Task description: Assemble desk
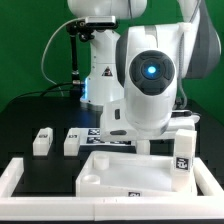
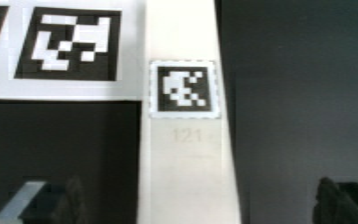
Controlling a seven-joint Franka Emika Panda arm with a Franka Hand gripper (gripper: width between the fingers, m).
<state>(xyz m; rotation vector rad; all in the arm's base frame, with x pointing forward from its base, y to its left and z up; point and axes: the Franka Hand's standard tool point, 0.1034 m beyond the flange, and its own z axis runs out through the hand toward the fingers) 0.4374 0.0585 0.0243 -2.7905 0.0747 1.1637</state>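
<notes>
In the wrist view a long white desk leg (image 2: 185,150) with a black-and-white tag (image 2: 185,90) lies on the black mat, right beside the marker board (image 2: 60,50). My gripper (image 2: 194,205) is open above it. Its dark fingertips (image 2: 39,205) stand wide on either side of the leg and do not touch it. In the exterior view the arm's body hides most of the gripper and this leg. The flat white desk top (image 1: 125,172) lies at the front. Two legs (image 1: 41,142) (image 1: 72,142) lie flat at that view's left, and another leg (image 1: 183,152) stands upright at its right.
The large white rail (image 1: 20,180) frames the black mat along the front and the exterior view's left. The marker board (image 1: 100,133) lies behind the desk top. The robot base and cables stand at the back.
</notes>
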